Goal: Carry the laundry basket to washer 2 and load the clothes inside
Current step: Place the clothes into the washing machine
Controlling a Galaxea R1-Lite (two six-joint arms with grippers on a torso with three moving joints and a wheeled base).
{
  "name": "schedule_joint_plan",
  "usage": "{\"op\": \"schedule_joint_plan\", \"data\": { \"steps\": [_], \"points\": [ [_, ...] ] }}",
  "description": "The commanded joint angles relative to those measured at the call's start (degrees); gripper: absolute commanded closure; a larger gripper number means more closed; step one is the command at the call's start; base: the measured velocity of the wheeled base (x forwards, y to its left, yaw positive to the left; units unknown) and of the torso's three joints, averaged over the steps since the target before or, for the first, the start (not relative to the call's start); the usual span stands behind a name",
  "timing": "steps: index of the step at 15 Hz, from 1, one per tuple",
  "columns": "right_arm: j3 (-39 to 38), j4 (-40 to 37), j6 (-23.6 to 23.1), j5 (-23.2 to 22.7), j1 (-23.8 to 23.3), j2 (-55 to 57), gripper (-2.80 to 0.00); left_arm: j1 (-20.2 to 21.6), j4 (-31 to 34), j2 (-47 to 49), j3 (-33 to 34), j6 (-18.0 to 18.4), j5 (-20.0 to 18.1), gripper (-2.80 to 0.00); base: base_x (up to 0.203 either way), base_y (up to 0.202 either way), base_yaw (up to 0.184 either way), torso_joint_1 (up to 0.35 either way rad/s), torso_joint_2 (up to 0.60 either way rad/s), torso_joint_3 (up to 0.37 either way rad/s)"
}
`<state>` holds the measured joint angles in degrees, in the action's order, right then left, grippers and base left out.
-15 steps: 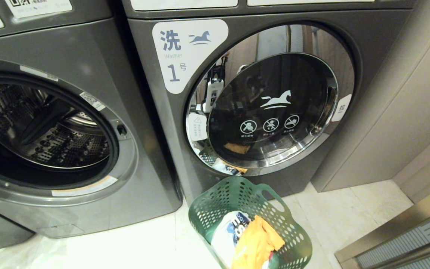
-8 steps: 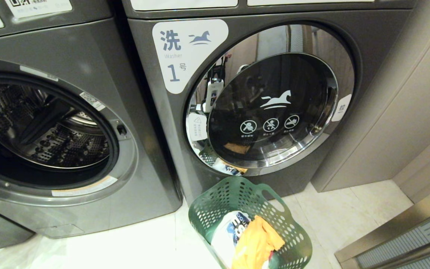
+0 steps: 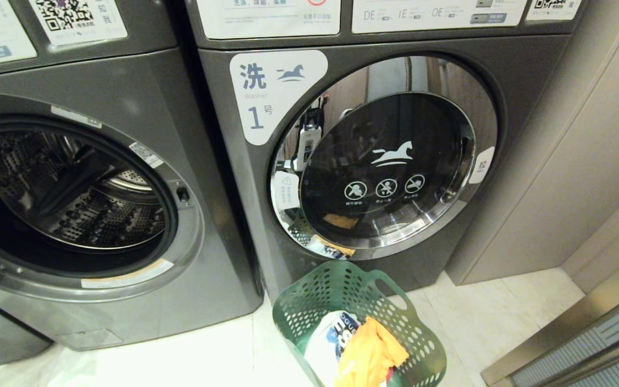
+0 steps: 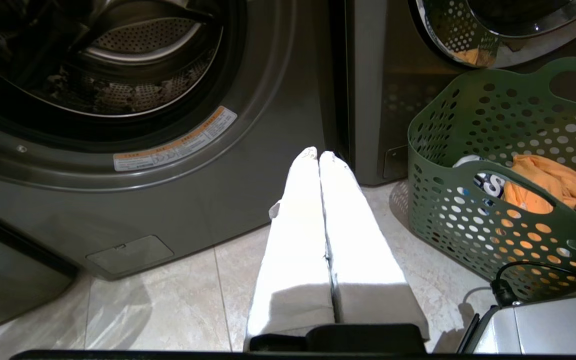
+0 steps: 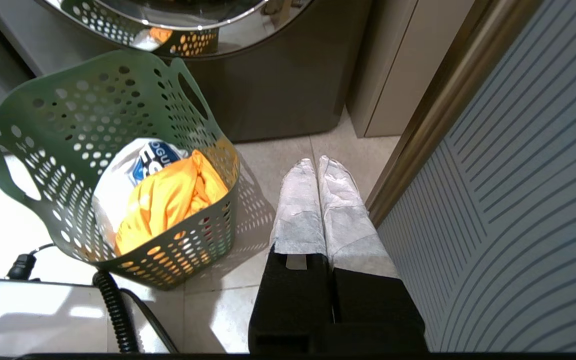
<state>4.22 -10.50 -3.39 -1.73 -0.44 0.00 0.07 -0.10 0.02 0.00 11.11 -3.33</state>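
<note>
Laundry basket (image 3: 360,322) stands on the floor tiles (image 3: 503,312) just in front of the washer labelled 1 (image 3: 352,156), whose door is shut. To its left an identical washer with its door open (image 3: 73,199), drum bare; no numeral visible on it, so I cannot confirm it as washer 2. Left gripper (image 4: 319,155) hangs low beside the basket, fingers pressed together, holding nothing. Right gripper (image 5: 315,162) likewise pressed together and empty, on the basket's other side. Basket holds an orange garment (image 5: 168,200) and a white printed one (image 5: 133,165). Judgement: perforated plastic shell, light, fairly stiff but flexing at the rim; load soft and light. Best hold: the two slot handles, one gripper each.
</note>
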Motion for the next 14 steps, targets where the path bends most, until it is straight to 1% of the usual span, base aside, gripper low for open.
{"op": "schedule_joint_plan", "data": {
  "steps": [1, 11, 14],
  "points": [
    [0.00, -0.05, -0.05, -0.03, 0.01, 0.09, 0.00, 0.01, 0.01, -0.02, 0.00, 0.06, -0.01, 0.00, 0.000, 0.000, 0.000, 0.002, 0.00, 0.198],
    [-0.09, -0.05, -0.13, -0.03, 0.00, 0.09, 0.00, 0.01, 0.01, -0.02, 0.00, 0.14, -0.01, 0.00, 0.000, 0.000, 0.000, 0.001, 0.00, 0.201],
    [0.00, -0.05, 0.71, -0.03, 0.00, 0.09, 0.00, 0.01, 0.01, -0.02, 0.00, 0.06, -0.01, 0.00, 0.000, 0.000, 0.000, 0.001, 0.00, 0.173]
  ]
}}
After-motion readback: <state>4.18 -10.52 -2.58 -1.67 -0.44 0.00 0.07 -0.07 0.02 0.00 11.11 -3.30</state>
